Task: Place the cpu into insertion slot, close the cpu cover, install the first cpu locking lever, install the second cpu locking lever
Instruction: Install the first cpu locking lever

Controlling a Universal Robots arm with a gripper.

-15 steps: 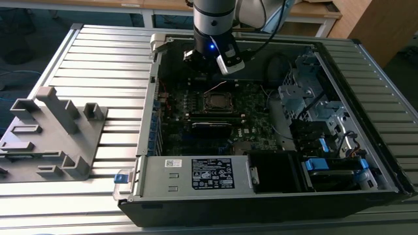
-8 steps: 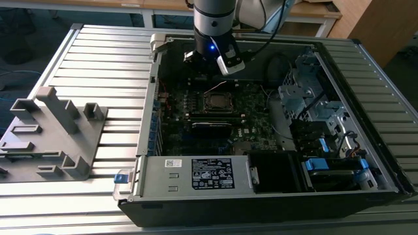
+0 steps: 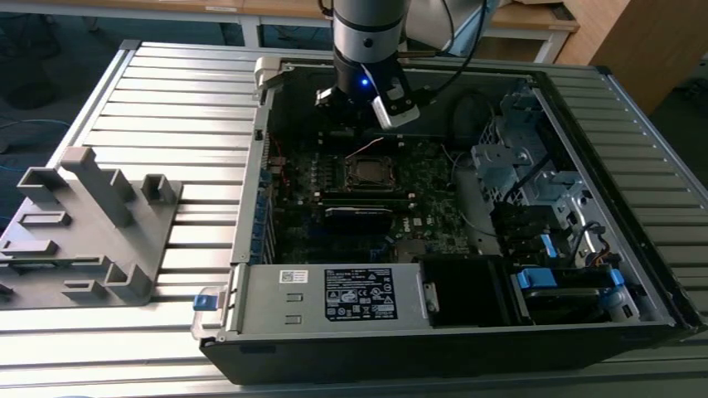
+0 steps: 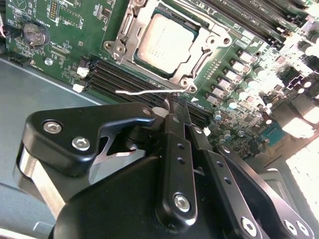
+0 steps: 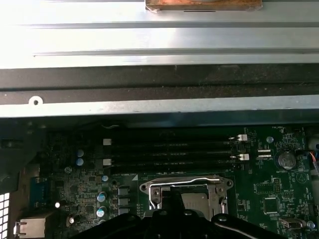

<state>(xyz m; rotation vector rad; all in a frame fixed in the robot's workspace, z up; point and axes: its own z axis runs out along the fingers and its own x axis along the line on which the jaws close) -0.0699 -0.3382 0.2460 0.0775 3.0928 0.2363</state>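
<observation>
Resting on a slatted metal table [image 3: 166, 91], with wooden desks [image 3: 531, 16] behind, the open computer case [image 3: 260, 286] holds the insertion slot [image 3: 369, 172]. The cpu [image 4: 162, 42] sits in that slot, framed by the cpu cover [image 4: 197, 55]. Beside the slot hangs the gripper [image 4: 175, 107], jaws pressed together near a thin wire lever [image 4: 142, 92]. The print on the case's white label [image 3: 360, 294] cannot be made out.
</observation>
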